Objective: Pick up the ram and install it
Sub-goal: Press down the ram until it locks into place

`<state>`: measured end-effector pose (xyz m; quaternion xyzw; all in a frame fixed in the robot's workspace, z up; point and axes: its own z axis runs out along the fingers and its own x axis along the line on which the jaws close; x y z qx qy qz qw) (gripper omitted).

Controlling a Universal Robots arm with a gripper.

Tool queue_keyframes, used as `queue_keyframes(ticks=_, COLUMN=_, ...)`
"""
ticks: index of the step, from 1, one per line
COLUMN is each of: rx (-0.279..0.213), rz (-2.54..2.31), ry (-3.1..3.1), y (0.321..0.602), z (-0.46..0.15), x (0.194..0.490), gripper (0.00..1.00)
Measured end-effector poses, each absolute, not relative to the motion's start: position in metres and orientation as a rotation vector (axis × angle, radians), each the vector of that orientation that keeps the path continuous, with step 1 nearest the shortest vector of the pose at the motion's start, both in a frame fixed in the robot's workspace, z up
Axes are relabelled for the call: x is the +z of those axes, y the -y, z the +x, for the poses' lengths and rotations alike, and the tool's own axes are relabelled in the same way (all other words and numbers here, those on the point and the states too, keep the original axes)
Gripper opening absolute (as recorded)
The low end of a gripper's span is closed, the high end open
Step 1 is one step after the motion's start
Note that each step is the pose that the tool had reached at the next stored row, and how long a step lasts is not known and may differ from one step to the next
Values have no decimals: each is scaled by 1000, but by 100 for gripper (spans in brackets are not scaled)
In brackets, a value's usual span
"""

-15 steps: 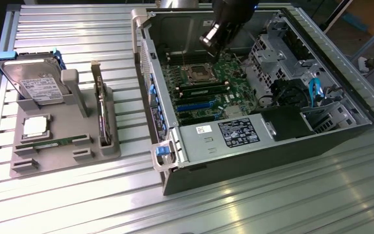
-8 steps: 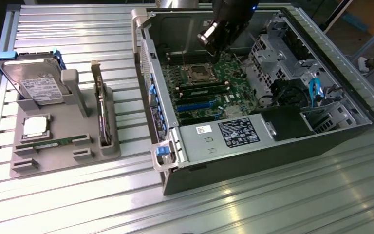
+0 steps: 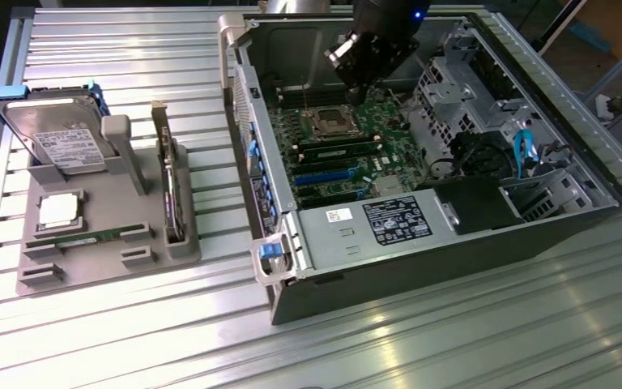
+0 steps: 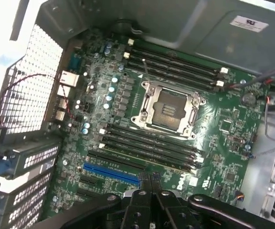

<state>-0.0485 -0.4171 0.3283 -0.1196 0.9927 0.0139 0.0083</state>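
My claw [image 4: 151, 183] is hanging pinched together, empty, over the motherboard [image 4: 175, 119]; one ram stick [image 3: 338, 151] is already sitting slotted.

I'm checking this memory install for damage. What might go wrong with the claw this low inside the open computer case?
1. The black claw hangs close over the green motherboard. A sideways drift could strike the silver processor socket, which holds no chip.
2. A thin green memory stick sits in the black slots nearest the claw. Whether it is fully seated is unclear, and uneven pressure could bend it.
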Motion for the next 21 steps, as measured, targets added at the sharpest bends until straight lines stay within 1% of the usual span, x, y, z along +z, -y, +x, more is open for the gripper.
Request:
queue_keyframes(ticks=12, rx=40, rz=63, ry=-3120, y=417, z=-48, x=328, gripper=11)
queue_keyframes(ticks=21, rx=39, rz=77, ry=-3120, y=417, z=-48, x=328, gripper=11)
